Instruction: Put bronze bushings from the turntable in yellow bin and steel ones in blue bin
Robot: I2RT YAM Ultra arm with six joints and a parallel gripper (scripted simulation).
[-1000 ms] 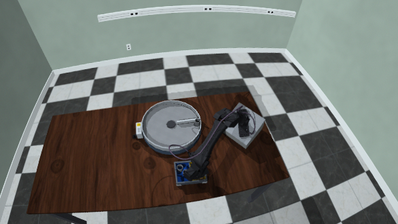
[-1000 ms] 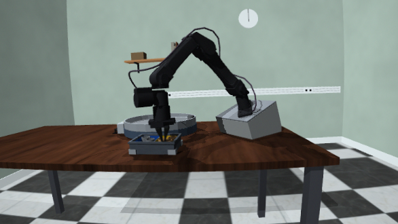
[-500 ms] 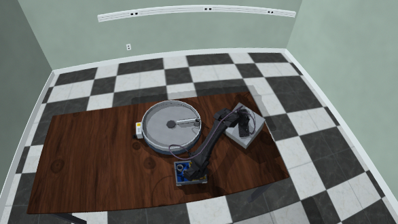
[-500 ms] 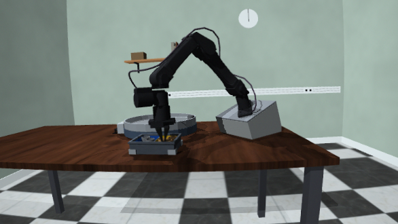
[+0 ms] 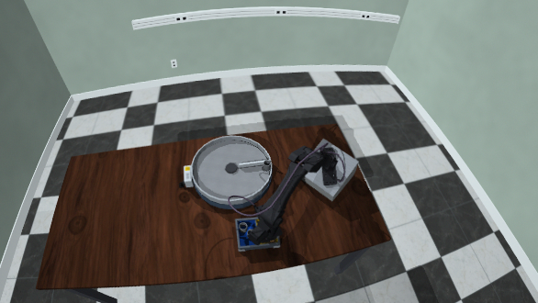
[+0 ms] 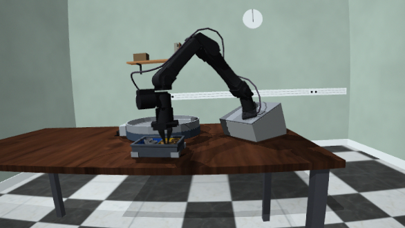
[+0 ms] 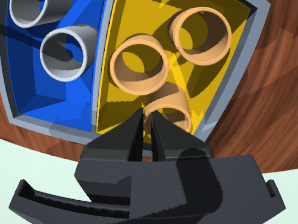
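Note:
My gripper (image 7: 147,113) hangs low over the yellow bin (image 7: 189,3) and is shut on the wall of a bronze bushing (image 7: 170,107), held just above the bin floor. Two more bronze bushings (image 7: 139,66) (image 7: 201,35) lie in the yellow bin. Two steel bushings (image 7: 67,52) lie in the blue bin (image 7: 80,3) beside it. In the exterior view the gripper (image 6: 166,137) reaches down into the double bin (image 6: 157,146). The grey turntable (image 5: 231,171) shows only its bar and hub; I see no bushings on it.
The double bin stands near the table's front edge, just in front of the turntable. The arm's grey base block (image 5: 331,169) sits at the right. A small white box (image 5: 187,174) is at the turntable's left side.

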